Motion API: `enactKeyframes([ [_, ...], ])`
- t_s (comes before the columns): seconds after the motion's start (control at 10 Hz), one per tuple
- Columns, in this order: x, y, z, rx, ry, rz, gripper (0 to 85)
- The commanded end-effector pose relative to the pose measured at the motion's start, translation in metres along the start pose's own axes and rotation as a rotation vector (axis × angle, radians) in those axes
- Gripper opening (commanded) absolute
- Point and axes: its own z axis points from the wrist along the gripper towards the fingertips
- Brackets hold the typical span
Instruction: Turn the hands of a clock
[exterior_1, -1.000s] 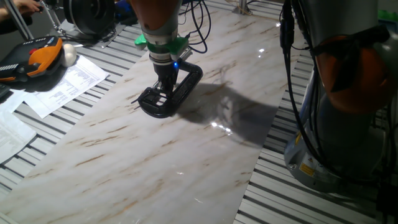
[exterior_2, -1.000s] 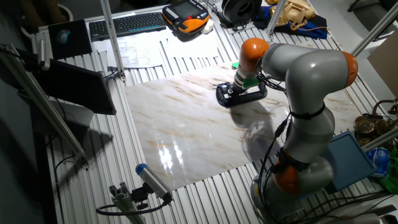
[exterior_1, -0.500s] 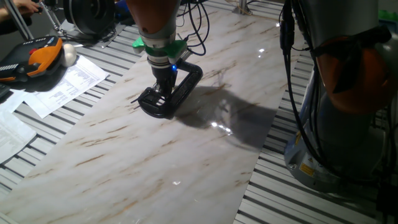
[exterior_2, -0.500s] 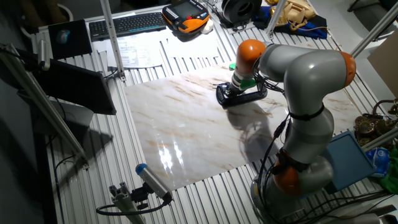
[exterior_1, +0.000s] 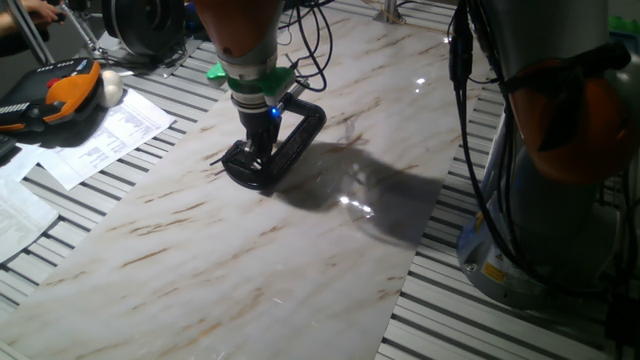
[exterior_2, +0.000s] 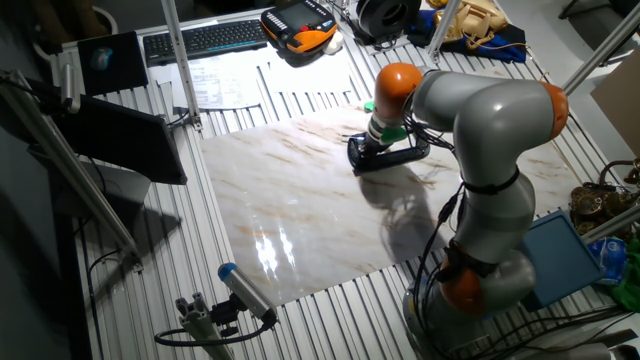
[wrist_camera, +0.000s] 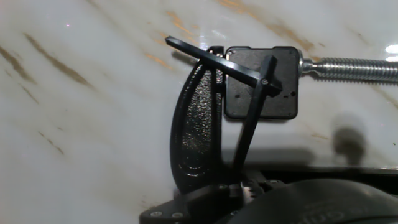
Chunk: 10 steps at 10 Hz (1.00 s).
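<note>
A small black square clock movement (wrist_camera: 244, 99) sits in the jaw of a black C-clamp (wrist_camera: 196, 124) that lies on the marble slab (exterior_1: 250, 260). Two thin black clock hands show in the hand view: one (wrist_camera: 211, 59) points up-left, the other (wrist_camera: 249, 130) runs down to my gripper (wrist_camera: 245, 185) at the frame's bottom edge. My gripper (exterior_1: 256, 152) stands upright over the clamp's (exterior_1: 290, 140) near end with its fingers close together. It also shows in the other fixed view (exterior_2: 372, 143) above the clamp (exterior_2: 392, 156). I cannot tell whether the fingers pinch the hand or only touch it.
The clamp's silver screw (wrist_camera: 348, 68) sticks out to the right. An orange teach pendant (exterior_1: 60, 90) and papers (exterior_1: 110, 135) lie left of the slab. A keyboard (exterior_2: 205, 38) is at the back. The arm's own base (exterior_1: 550, 150) stands at the right.
My gripper and wrist have shifted a little to the left over the clamp. The clamp has stayed in place.
</note>
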Motion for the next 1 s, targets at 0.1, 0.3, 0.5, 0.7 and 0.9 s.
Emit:
enactKeyframes([
  [0.1, -0.001, 0.004, 0.001, -0.002, 0.000, 0.004, 0.0],
  [0.3, -0.003, 0.007, 0.000, -0.002, 0.001, 0.008, 0.0],
  [0.5, -0.004, 0.010, 0.000, -0.003, 0.003, 0.011, 0.0],
  [0.7, -0.006, 0.012, 0.001, -0.008, 0.004, 0.014, 0.0],
  [0.9, -0.008, 0.015, 0.001, -0.006, 0.004, 0.017, 0.0],
])
